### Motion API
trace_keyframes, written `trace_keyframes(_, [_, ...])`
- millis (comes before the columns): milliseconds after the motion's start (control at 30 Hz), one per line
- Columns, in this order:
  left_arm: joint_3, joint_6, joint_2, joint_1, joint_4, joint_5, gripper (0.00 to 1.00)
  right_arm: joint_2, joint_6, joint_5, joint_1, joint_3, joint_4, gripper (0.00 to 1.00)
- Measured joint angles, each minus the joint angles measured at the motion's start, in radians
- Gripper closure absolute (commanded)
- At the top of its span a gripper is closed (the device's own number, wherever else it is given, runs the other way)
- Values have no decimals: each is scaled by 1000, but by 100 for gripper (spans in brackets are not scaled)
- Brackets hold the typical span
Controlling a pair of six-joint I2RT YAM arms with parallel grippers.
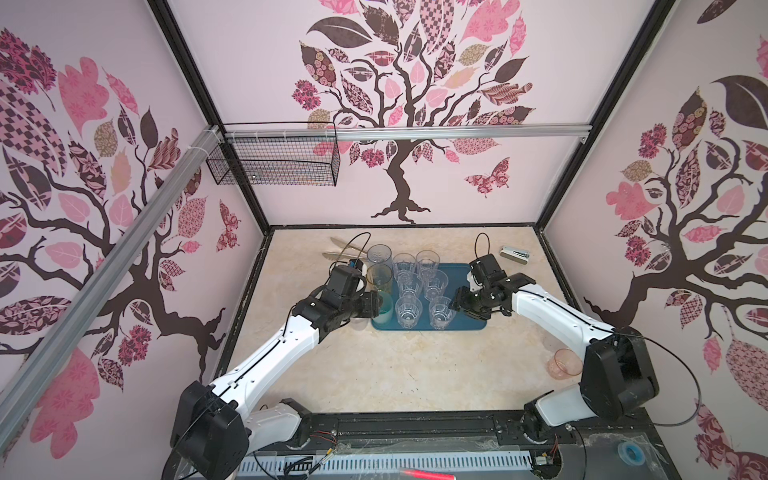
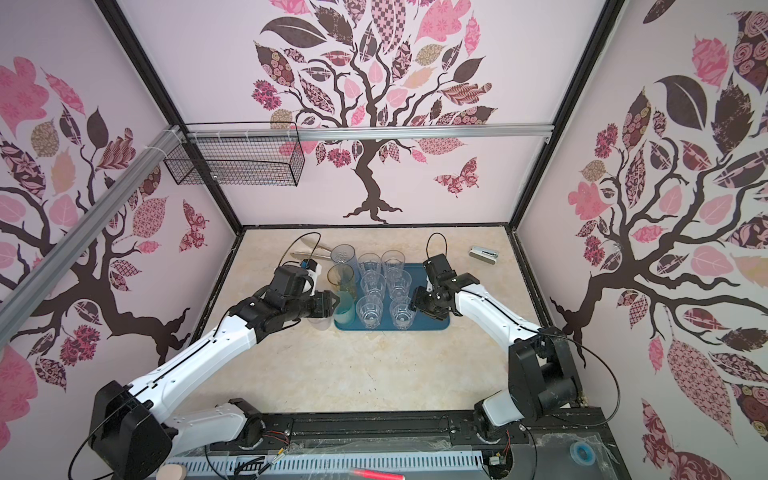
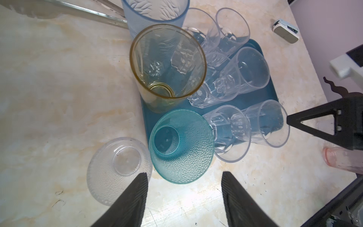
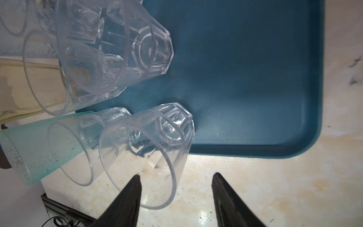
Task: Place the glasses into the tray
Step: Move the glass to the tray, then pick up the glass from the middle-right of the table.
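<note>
My left gripper (image 3: 184, 174) is open and holds nothing. The teal glass (image 3: 182, 145) stands just ahead of its fingertips at the tray's (image 3: 245, 100) corner, and a frosted clear glass (image 3: 117, 169) sits beside one finger on the table (image 3: 59, 78). My right gripper (image 4: 176, 175) is also open, with a clear faceted glass (image 4: 149, 149) just ahead on the tray. A pink glass (image 1: 563, 368) sits well to the right of it.

Place: robot lab test booth
Frame: aluminium rail (image 1: 399, 132), black corner posts (image 1: 183, 62)
Walls: tree-print panels (image 1: 415, 83)
Base: marble-look tabletop (image 1: 374, 365), exposed wiring (image 1: 324, 436)
</note>
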Motion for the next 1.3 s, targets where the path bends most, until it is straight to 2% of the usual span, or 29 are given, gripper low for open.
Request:
trace_keyframes(267, [0, 0, 8, -3, 9, -3, 36, 39, 27, -94, 11, -11, 66, 44])
trace_keyframes(700, [0, 3, 8, -3, 12, -24, 34, 82, 43, -117, 40, 7, 94, 42])
trace_keyframes(833, [0, 65, 0, 2, -8, -101, 32, 79, 6, -57, 40, 63, 34, 39])
trace_keyframes(1067, [0, 201, -53, 64, -47, -189, 31, 12, -85, 103, 16, 145, -77, 37])
trace_keyframes(1200, [0, 201, -70, 77, -74, -194, 32, -49, -112, 186, -15, 146, -109, 37])
trace_keyframes(1300, [0, 161, -85, 130, -102, -163, 33, -89, -117, 235, -21, 138, -117, 37])
